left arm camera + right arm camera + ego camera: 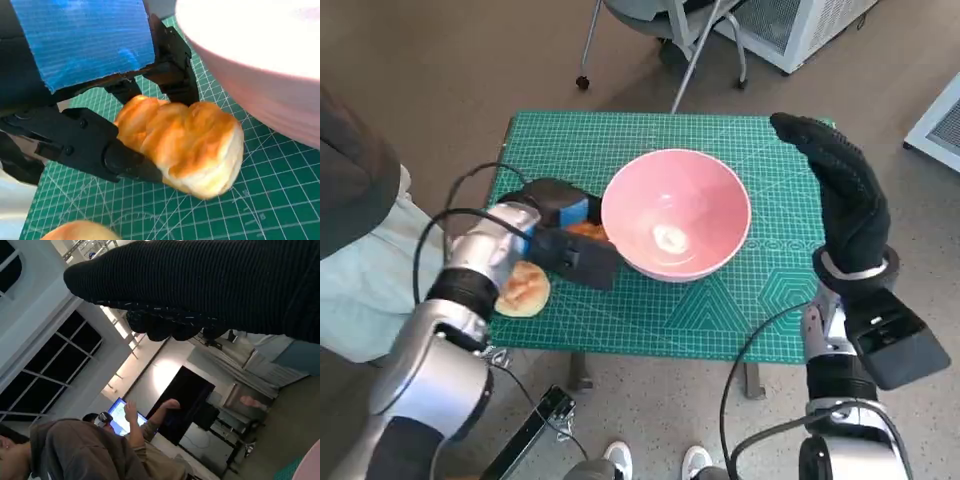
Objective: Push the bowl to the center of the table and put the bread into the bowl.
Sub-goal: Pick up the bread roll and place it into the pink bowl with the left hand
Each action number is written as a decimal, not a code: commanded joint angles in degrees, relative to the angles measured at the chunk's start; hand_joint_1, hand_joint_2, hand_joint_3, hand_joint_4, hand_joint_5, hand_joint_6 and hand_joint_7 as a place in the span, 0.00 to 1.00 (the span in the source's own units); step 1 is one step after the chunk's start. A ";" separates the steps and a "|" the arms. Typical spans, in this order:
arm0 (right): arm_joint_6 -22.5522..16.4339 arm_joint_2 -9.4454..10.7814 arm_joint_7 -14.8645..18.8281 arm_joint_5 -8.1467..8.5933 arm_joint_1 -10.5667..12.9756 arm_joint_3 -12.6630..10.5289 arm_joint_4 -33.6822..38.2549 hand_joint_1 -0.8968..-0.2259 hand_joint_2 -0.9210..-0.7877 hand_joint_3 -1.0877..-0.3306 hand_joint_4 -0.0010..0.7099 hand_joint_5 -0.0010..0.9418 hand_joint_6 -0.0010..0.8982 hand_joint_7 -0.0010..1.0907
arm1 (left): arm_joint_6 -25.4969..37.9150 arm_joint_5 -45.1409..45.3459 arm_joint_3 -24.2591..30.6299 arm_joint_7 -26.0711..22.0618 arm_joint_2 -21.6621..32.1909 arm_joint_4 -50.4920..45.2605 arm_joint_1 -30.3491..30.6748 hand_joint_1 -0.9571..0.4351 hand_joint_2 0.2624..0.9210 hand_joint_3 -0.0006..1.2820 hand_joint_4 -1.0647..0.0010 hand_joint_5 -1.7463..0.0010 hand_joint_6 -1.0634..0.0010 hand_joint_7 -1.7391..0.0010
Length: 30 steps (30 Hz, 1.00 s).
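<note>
Gripped between black fingers, a golden piece of bread sits in the left hand, just off the green mat and right beside the pink bowl. That bowl stands near the middle of the table. Another bread roll lies on the mat under the left forearm. Over at the far side, the gloved right hand hovers above the mat's edge, fingers stretched out, holding nothing. At the table's left side a person sits.
</note>
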 commanded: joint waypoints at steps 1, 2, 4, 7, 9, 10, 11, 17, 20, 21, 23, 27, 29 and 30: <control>0.82 0.43 -0.77 -0.08 1.64 0.44 -0.43 0.48 0.00 0.54 0.50 0.00 0.03 0.78 | 1.11 -2.70 3.15 -1.18 4.34 -0.17 -3.01 0.69 1.00 0.08 0.44 0.30 0.38 0.32; 0.97 0.47 -0.80 0.03 1.70 0.49 -0.67 0.48 0.00 0.54 0.50 0.00 0.03 0.78 | 1.09 -3.26 3.89 -1.06 5.16 -0.54 -3.82 0.69 1.00 0.08 0.44 0.30 0.39 0.32; 1.24 0.50 -0.83 0.26 1.81 0.58 -1.06 0.48 0.00 0.54 0.50 0.00 0.03 0.78 | 0.87 -4.15 5.17 -0.65 6.45 -1.39 -5.12 0.69 1.00 0.08 0.44 0.31 0.39 0.31; 1.66 0.45 -0.82 0.58 1.80 0.63 -1.30 0.48 0.00 0.54 0.50 0.00 0.03 0.78 | 0.12 -5.21 6.89 0.27 7.94 -3.17 -6.84 0.69 1.00 0.08 0.43 0.31 0.40 0.31; 1.85 0.43 -0.82 0.76 1.65 0.59 -1.22 0.48 0.00 0.54 0.50 0.00 0.03 0.78 | -0.98 -5.63 7.81 1.43 8.76 -4.77 -7.84 0.69 1.00 0.08 0.43 0.31 0.40 0.31; 1.95 0.46 -0.84 0.85 1.59 0.57 -1.21 0.48 0.00 0.54 0.50 0.00 0.03 0.78 | -2.05 -5.91 8.35 2.38 9.20 -5.77 -8.28 0.69 1.00 0.08 0.42 0.31 0.41 0.31; 2.03 0.48 -0.84 0.93 1.55 0.56 -1.21 0.49 0.00 0.54 0.50 0.00 0.03 0.78 | -2.78 -6.06 8.77 3.01 9.50 -6.48 -8.54 0.69 1.00 0.07 0.42 0.32 0.40 0.31; 2.24 0.58 -0.67 1.36 1.30 0.44 -0.95 0.50 0.00 0.54 0.50 0.00 0.03 0.78 | -8.86 -8.21 11.32 5.76 10.37 -11.15 -9.79 0.69 1.00 0.06 0.40 0.33 0.40 0.32; 2.05 0.66 -0.82 1.15 0.95 0.38 -0.41 0.50 0.00 0.54 0.50 0.00 0.03 0.78 | -12.10 -9.87 12.57 5.85 10.00 -15.94 -9.33 0.69 1.00 0.05 0.37 0.34 0.39 0.33; 2.00 0.67 -0.87 1.09 0.88 0.39 -0.31 0.51 0.00 0.54 0.50 0.00 0.03 0.78 | -12.81 -10.17 12.75 5.83 9.84 -17.31 -9.10 0.69 1.00 0.05 0.36 0.33 0.38 0.34; 1.85 0.74 -1.04 0.85 0.81 0.44 -0.15 0.52 0.00 0.54 0.50 0.00 0.03 0.78 | -14.22 -10.66 12.93 5.54 9.14 -20.36 -8.51 0.69 1.00 0.04 0.35 0.33 0.37 0.35; 1.62 0.72 -1.35 0.39 0.60 0.44 0.40 0.52 0.00 0.54 0.50 0.00 0.03 0.78 | -16.15 -10.67 12.06 3.94 7.44 -24.54 -7.92 0.69 1.00 0.03 0.34 0.33 0.36 0.37; 1.50 0.68 -1.49 0.22 0.46 0.43 0.72 0.52 0.00 0.54 0.50 0.00 0.03 0.78 | -17.08 -10.74 11.64 2.79 6.41 -25.47 -7.72 0.69 1.00 0.02 0.34 0.33 0.34 0.38; 1.50 0.65 -1.51 0.21 0.46 0.43 0.74 0.52 0.00 0.53 0.50 0.00 0.03 0.78 | -17.60 -10.50 11.26 2.50 5.70 -25.30 -7.74 0.69 1.00 0.02 0.34 0.33 0.34 0.39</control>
